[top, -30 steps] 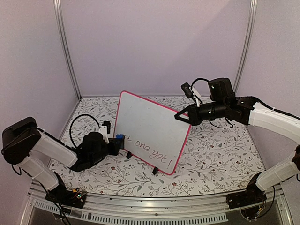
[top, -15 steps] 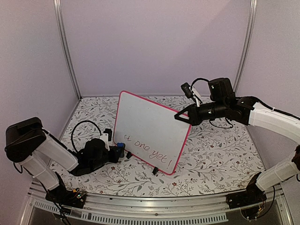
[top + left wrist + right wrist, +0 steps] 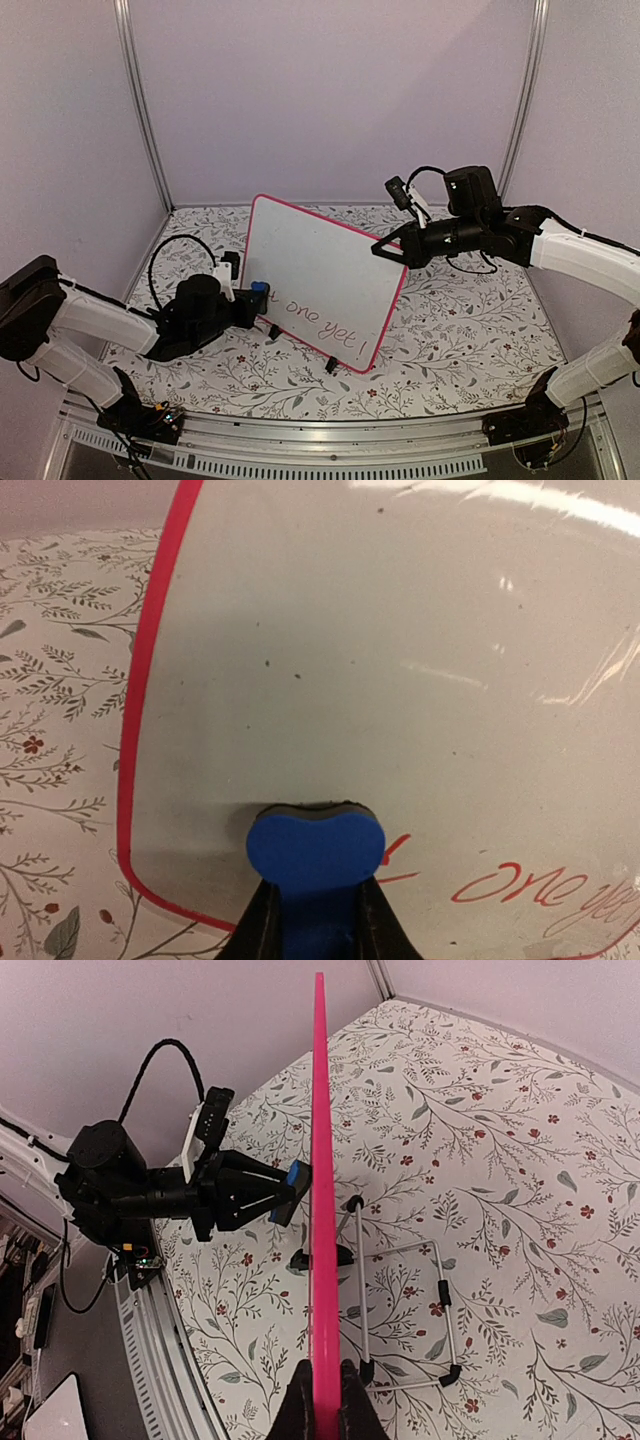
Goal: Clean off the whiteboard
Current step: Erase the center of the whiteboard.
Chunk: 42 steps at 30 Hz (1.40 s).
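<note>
The whiteboard (image 3: 325,275) stands upright on two black feet in the middle of the table, white with a pink-red frame. Red handwriting (image 3: 320,322) runs along its lower part. My left gripper (image 3: 250,302) is shut on a small blue eraser (image 3: 259,293), and in the left wrist view that eraser (image 3: 315,845) presses flat against the board's lower left, just left of the red writing (image 3: 520,888). My right gripper (image 3: 385,250) is shut on the board's upper right edge; from the right wrist the frame (image 3: 322,1210) shows edge-on between the fingers (image 3: 300,1412).
A wire stand (image 3: 400,1310) props the board from behind. The floral tablecloth (image 3: 470,320) covers the table. Lilac walls with metal posts (image 3: 140,100) enclose the back and sides. An aluminium rail (image 3: 330,440) runs along the near edge.
The left gripper with the eraser dropped lower along the board's left edge, then came back up and right against the face; the leftmost red letters are gone. The right arm and board stayed still.
</note>
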Motion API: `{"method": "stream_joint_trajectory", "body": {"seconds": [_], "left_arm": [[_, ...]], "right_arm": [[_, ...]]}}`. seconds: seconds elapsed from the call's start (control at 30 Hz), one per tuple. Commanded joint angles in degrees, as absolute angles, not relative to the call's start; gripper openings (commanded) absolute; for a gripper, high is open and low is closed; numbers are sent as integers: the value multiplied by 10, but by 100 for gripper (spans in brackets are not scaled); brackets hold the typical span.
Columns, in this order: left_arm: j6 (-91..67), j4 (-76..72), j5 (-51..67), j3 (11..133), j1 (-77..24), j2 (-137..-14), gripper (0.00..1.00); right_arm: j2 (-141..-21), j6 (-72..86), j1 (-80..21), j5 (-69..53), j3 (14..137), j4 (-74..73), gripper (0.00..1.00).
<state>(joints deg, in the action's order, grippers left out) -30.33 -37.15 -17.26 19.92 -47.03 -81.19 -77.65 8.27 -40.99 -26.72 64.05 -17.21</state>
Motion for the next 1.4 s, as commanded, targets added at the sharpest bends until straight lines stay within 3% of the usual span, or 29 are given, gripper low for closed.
{"method": "stream_joint_trajectory", "body": {"seconds": [0.0,0.93,1.37], "left_arm": [[-275,-349,-174,228,-455,-800,6],[-346,-441,-164,144,-497,-906,5],[-296,-375,-182,208,-499,-826,6]], "right_arm": [[-789,49,-424,-296,631,-214,0],[-792,49,-424,-297,630,-213,0],[-791,49,-423,-298,631,-214,0]]}}
